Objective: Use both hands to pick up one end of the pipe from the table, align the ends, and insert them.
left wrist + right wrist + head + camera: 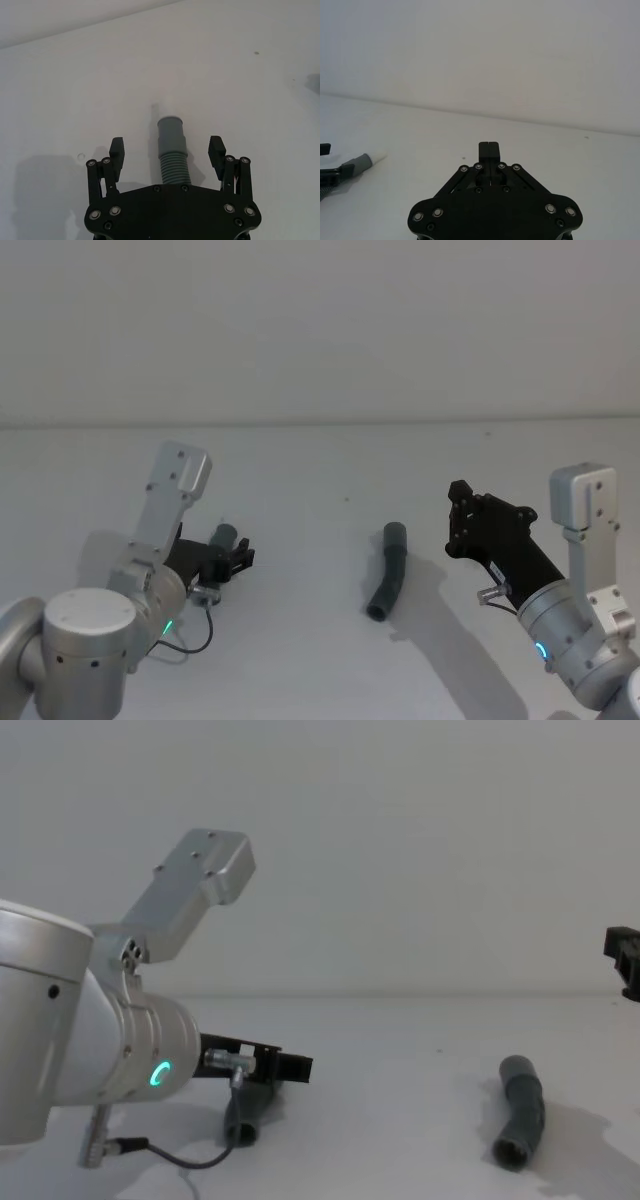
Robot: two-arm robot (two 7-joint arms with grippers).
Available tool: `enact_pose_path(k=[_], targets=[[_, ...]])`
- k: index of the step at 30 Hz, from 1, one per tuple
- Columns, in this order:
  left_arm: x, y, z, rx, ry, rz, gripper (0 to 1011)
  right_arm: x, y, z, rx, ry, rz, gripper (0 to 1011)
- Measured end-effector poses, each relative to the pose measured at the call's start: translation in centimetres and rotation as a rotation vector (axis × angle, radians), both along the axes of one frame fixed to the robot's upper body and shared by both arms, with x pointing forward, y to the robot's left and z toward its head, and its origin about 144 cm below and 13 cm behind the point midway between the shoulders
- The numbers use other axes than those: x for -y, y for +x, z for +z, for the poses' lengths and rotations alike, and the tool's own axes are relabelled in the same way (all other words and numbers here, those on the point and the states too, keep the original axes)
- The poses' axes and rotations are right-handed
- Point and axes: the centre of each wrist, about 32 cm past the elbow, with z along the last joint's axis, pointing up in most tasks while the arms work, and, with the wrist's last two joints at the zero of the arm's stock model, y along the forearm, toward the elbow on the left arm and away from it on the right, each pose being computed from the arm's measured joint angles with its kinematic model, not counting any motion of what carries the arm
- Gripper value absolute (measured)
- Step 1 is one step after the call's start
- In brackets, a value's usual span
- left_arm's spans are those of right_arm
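Note:
One pipe piece lies on the white table at my left, its ribbed part running under the palm and its grey cuff with a white tip pointing away. My left gripper is open and low over this piece, one finger on each side without touching it; it also appears in the head view and the chest view. The other pipe piece lies bent at the table's middle, its hollow socket end towards me. My right gripper hovers shut and empty to the right of it.
Bare white table surrounds both pieces, with a plain wall behind. A black cable hangs in a loop from the left arm. In the right wrist view the left piece's white tip shows far off.

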Motion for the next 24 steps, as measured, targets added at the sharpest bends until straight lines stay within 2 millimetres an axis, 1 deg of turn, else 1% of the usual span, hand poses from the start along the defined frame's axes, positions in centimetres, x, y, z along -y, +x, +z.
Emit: enact_pose_path(k=[8, 13, 24], targets=[[0.4, 0.8, 0.1, -0.004, -0.004, -0.01, 1001, 0.0, 0.0, 0.0, 0.0, 0.0, 0.0, 0], [0.7, 1.2, 0.6, -0.014, -0.005, -0.022, 1001, 0.0, 0.0, 0.0, 0.0, 0.0, 0.0, 0], [1.1, 1.4, 1.4, -0.041, -0.008, -0.033, 1001, 0.0, 0.0, 0.0, 0.0, 0.0, 0.0, 0]])
